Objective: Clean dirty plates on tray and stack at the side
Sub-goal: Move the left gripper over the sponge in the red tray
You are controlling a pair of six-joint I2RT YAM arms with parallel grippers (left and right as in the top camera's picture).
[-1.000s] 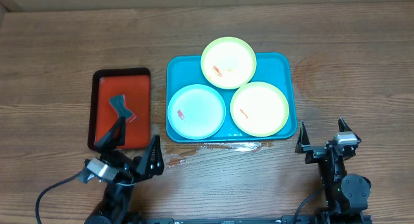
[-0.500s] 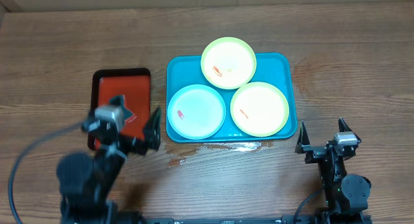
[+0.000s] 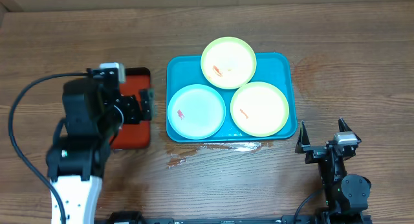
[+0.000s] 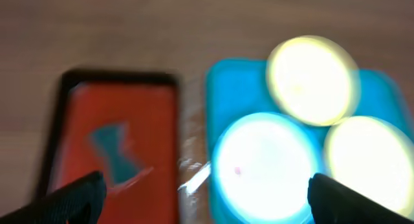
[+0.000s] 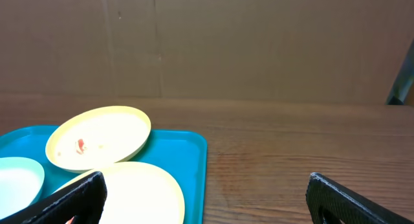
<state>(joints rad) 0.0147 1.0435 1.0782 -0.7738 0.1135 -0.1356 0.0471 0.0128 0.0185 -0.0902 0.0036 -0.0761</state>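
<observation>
Item: turquoise tray (image 3: pixel 284 62) on table (image 3: pixel 65 36), 1. On it: yellow-green plates (image 3: pixel 228 62), 2; blue plate (image 3: pixel 196 112), 1. Left of it: red tray (image 3: pixel 132 136), 1. Fingers spread wide: left end effector (image 4: pixel 206 191), right end effector (image 5: pixel 206 191).

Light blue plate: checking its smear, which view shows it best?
Overhead: the light blue plate is whole and sharp, its red smear visible. Left wrist shows it blurred; right wrist catches only an edge.
</observation>
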